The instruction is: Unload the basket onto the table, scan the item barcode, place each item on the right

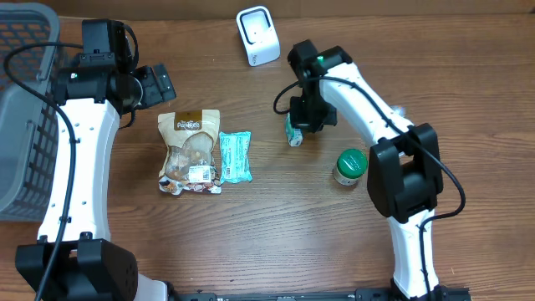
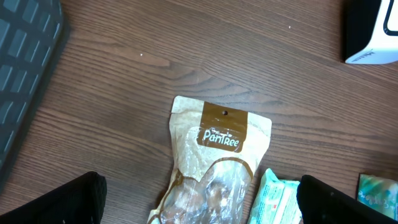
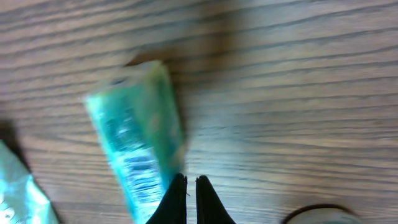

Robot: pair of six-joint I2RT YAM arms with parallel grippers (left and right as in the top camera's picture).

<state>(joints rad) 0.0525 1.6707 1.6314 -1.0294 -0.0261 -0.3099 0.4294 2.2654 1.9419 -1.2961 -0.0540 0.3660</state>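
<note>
Small green foil packet point(image 3: 134, 140), lying flat mid-way across the brown wooden table point(image 1: 276, 234), bare wood open toward the green-lidded jar point(image 1: 351, 165), long axis near-vertical in the right wrist view; right gripper point(image 3: 186, 190) pressed together at its right edge, left gripper point(image 2: 202, 199) spread wide.

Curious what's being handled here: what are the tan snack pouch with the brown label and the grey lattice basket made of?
Tan snack pouch: probably matt paper-look film with a glossy clear plastic window, since the contents show through. Grey lattice basket: likely moulded matt plastic, going by its thick, even grid; coated wire is not excluded.
</note>
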